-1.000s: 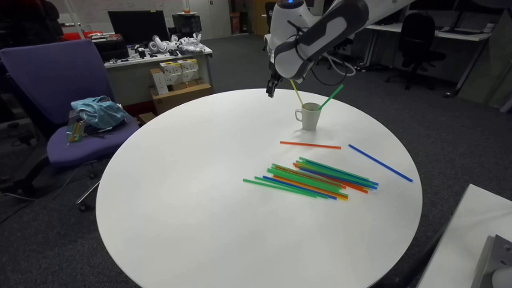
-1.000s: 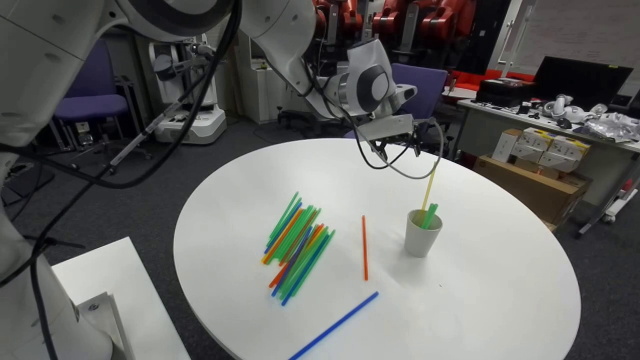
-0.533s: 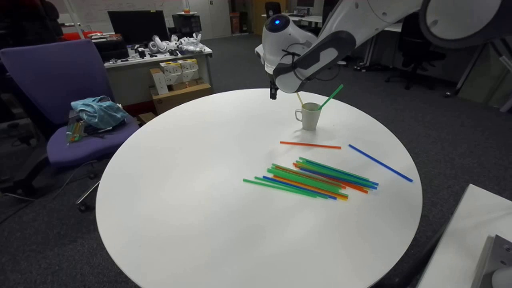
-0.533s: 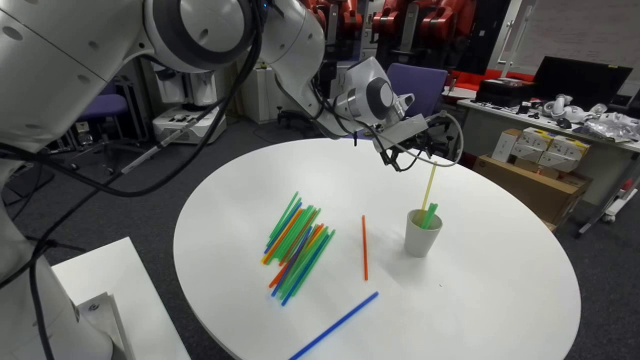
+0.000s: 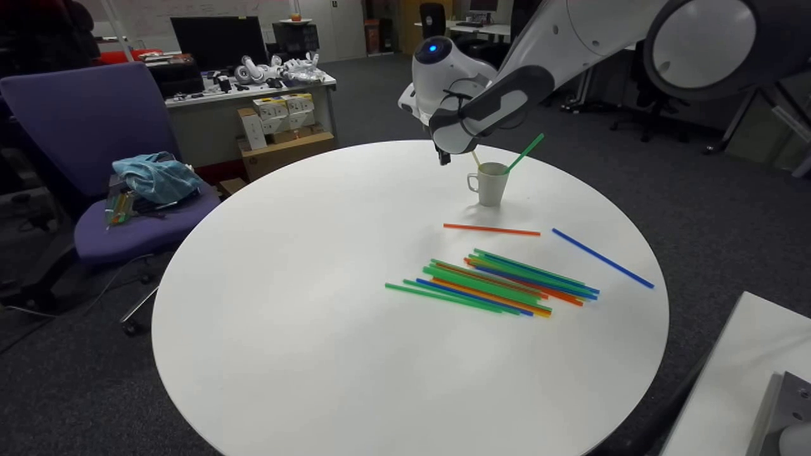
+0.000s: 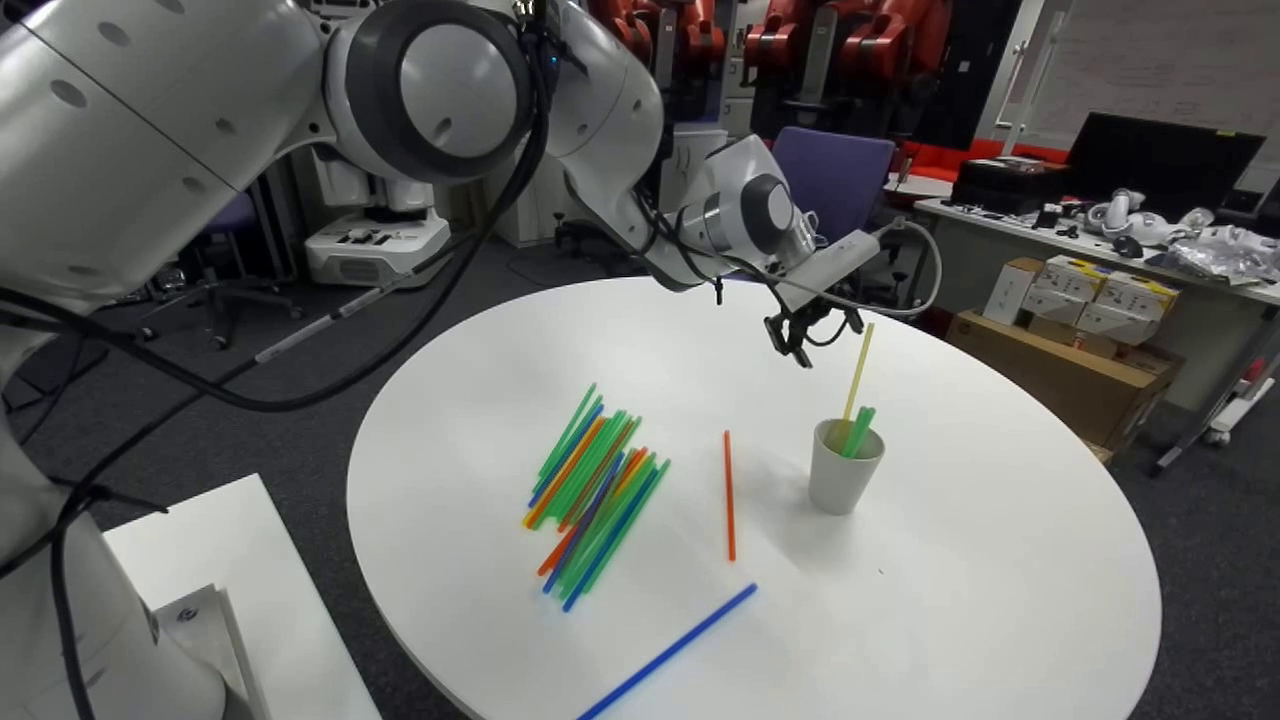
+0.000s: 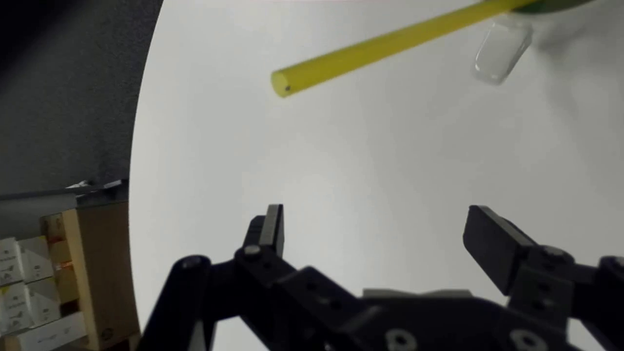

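My gripper [image 7: 375,214] is open and empty, above the white round table in both exterior views [image 5: 444,158] [image 6: 828,340]. It is nearest to a white mug [image 6: 840,485], which stands upright and also shows in an exterior view [image 5: 491,187]. A yellow straw [image 7: 360,56] leans out of the mug toward the gripper, its open end ahead of the fingers and apart from them. Green straw [image 6: 858,432] ends also stick out of the mug. An orange-red straw [image 5: 491,229] and a blue straw [image 5: 602,258] lie singly near the mug. A pile of mixed-colour straws [image 5: 475,284] lies beyond them.
The round table's edge [image 5: 166,266] curves around everything. A purple chair [image 5: 82,126] with a blue cloth stands beside it. A desk with boxes [image 6: 1060,300] stands behind. The arm's base is on a white side table [image 6: 270,600]. Black cables hang along the arm.
The arm has come down and reached closer to the mug, so the gripper is lower and nearer the yellow straw's top. The mug and the straws have not moved.
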Tool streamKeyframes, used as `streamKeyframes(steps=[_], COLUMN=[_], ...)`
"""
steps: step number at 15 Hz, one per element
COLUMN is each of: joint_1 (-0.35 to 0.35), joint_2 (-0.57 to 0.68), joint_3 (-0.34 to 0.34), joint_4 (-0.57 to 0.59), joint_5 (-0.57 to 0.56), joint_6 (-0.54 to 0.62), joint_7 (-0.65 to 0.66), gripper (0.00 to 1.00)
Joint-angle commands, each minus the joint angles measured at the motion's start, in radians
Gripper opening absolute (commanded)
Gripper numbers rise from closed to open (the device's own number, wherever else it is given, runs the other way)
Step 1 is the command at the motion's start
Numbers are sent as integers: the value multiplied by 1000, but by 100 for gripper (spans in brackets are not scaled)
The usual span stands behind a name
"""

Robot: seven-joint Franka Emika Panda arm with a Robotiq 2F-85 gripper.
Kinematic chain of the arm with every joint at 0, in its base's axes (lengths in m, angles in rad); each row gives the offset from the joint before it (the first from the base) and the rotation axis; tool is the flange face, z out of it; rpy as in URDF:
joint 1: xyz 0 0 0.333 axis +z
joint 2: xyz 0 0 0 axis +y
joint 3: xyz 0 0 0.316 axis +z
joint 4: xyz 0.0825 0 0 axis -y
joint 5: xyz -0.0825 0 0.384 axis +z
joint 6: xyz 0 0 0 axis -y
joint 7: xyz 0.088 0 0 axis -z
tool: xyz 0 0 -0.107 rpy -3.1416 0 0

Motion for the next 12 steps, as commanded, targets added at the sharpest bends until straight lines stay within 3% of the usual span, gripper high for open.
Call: streamKeyframes(steps=[1, 7, 12], joint_1=[-12, -5, -21], joint_2=[25, 31, 8], joint_3=[9, -5, -19], joint_4=[75, 108, 58], joint_5=[-26, -56, -90], joint_6=[-136, -261, -248], joint_7=[-174, -388, -461], gripper=[100, 100, 100])
